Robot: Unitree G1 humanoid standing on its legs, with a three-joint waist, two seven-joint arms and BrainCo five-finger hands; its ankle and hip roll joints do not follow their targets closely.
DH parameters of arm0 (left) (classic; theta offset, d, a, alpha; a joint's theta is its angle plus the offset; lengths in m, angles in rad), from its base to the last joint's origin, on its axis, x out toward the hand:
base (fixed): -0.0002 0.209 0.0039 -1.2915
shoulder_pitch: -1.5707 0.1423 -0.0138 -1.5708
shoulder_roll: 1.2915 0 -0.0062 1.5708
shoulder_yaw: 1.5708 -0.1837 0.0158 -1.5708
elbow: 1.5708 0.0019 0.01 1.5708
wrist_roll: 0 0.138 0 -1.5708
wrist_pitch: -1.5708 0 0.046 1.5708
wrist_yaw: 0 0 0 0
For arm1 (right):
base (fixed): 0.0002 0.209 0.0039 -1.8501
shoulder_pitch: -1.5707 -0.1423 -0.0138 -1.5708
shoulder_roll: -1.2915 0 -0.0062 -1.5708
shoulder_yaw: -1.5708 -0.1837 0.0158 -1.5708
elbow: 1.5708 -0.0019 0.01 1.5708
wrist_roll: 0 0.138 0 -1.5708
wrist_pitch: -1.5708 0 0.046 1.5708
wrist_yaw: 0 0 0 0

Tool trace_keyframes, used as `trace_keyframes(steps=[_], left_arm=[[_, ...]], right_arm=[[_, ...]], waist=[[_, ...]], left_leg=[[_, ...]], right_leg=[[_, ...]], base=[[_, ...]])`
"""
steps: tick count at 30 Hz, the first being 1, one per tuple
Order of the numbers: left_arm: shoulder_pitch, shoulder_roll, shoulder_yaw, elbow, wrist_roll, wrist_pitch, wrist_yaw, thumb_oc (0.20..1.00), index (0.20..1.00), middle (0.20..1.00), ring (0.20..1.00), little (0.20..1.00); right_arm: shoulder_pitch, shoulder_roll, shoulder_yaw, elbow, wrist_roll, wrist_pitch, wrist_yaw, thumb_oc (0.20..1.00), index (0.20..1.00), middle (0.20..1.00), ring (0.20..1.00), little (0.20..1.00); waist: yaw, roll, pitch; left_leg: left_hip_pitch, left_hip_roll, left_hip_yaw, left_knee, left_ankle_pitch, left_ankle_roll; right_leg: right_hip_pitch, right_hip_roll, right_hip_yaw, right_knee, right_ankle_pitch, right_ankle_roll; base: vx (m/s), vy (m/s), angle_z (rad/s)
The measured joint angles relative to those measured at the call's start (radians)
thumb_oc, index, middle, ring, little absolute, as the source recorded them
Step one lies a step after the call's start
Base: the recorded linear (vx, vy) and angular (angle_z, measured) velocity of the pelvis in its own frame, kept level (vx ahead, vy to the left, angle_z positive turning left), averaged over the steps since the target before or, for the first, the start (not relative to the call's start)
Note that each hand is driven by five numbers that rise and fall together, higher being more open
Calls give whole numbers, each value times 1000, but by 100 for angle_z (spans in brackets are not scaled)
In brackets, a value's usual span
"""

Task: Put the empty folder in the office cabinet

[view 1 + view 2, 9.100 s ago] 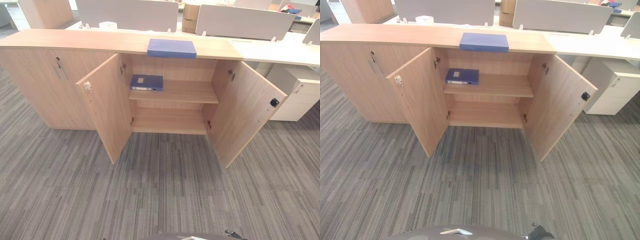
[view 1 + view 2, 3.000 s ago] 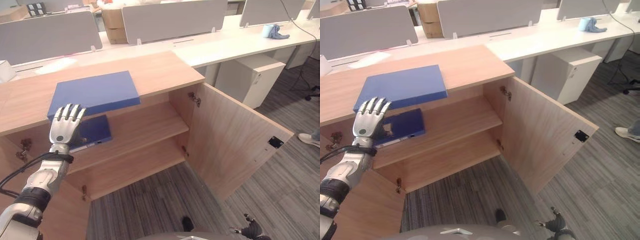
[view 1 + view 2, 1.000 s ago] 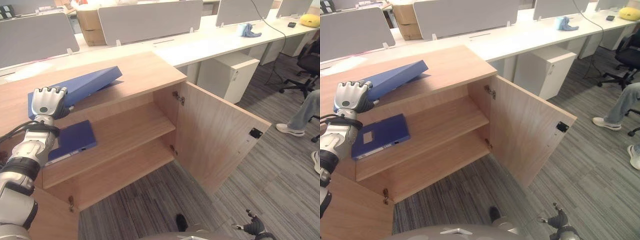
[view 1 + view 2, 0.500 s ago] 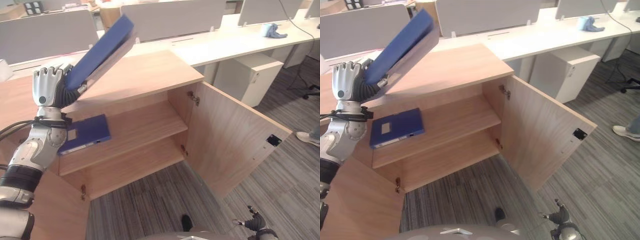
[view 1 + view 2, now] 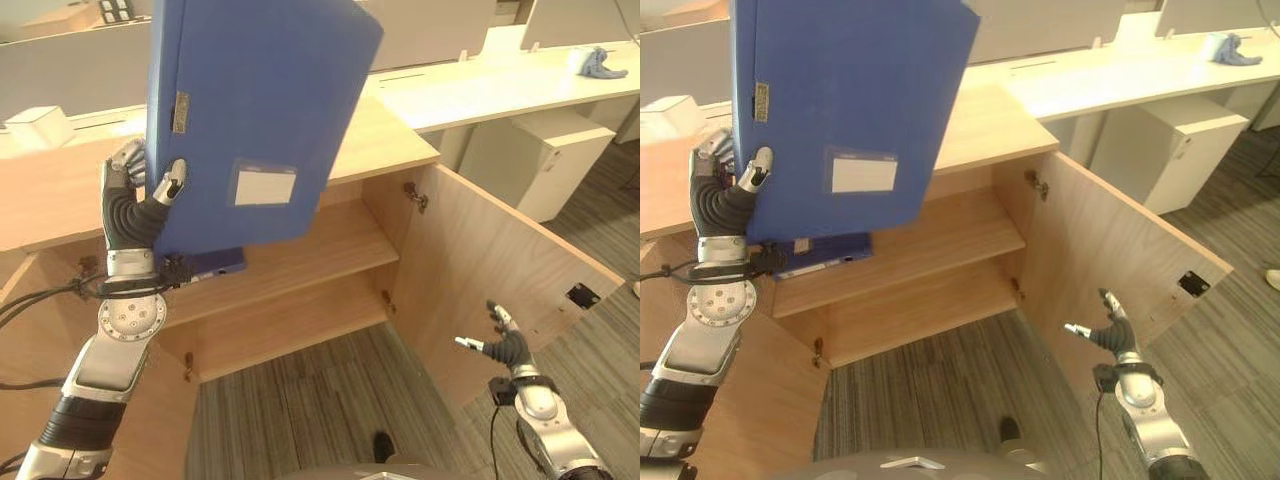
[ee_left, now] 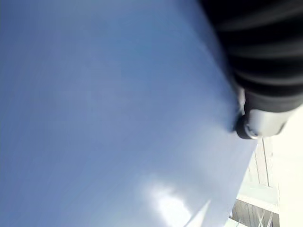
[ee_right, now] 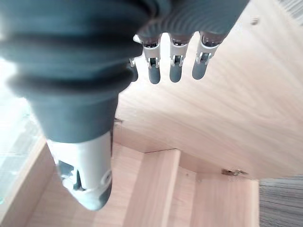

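Our left hand (image 5: 135, 205) grips a large flat blue folder (image 5: 255, 110), held upright in the air above the open light-wood cabinet (image 5: 300, 250). A second blue folder (image 5: 830, 256) lies on its upper shelf. Our right hand (image 5: 505, 345) hangs open, fingers relaxed, near the right door (image 5: 500, 270).

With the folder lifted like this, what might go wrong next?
The left hand pinches the big blue folder only at one lower corner, so it may swing or slip out. A second folder already lies on the upper shelf, which may block the insert.
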Motion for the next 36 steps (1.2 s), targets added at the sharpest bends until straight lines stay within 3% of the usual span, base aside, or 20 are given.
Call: trace_keyframes(steps=[4, 7, 11, 24, 36], left_arm=[[91, -59, -7, -2, -163, 2, -116, 200, 200, 200, 200, 200], [130, -71, -15, -1, -210, 13, -159, 200, 200, 200, 200, 200], [198, -151, -49, 10, -325, 53, -206, 200, 200, 200, 200, 200], [208, -137, -121, 12, -476, 108, -310, 200, 200, 200, 200, 200], [204, -88, -122, 12, -494, 120, -351, 200, 200, 200, 200, 200]], right_arm=[[-26, -17, 1, -93, 28, -4, 6, 1000, 1000, 1000, 1000, 1000], [-47, -28, 1, -126, 38, -6, 7, 1000, 1000, 1000, 1000, 1000], [-131, -39, 27, -240, 88, -8, 30, 1000, 1000, 1000, 1000, 1000], [-508, -44, 168, -214, 308, -24, 34, 1000, 1000, 1000, 1000, 1000], [-584, -125, 299, -235, 595, 6, 131, 1000, 1000, 1000, 1000, 1000]], waist=[[9, -1, 0], [22, -5, 3], [42, -11, 7], [89, -17, 10], [99, -44, 20]], left_leg=[[0, -2, -7, 0, 0, 0], [0, -2, -9, 0, 0, 1], [-1, -2, -16, 1, 2, 3], [-8, 0, -47, 9, 6, 8], [-5, 2, -46, 10, 6, 8]], right_leg=[[3, -3, -3, -2, -5, 4], [4, -3, -4, -2, -5, 4], [7, -6, -17, -2, -6, 3], [20, -11, -42, 1, -2, -2], [22, -9, -44, 1, -2, -3]], base=[[-8, 1, 5], [0, 0, 0], [2, -3, 4], [3, -9, 8], [0, -1, 1]])
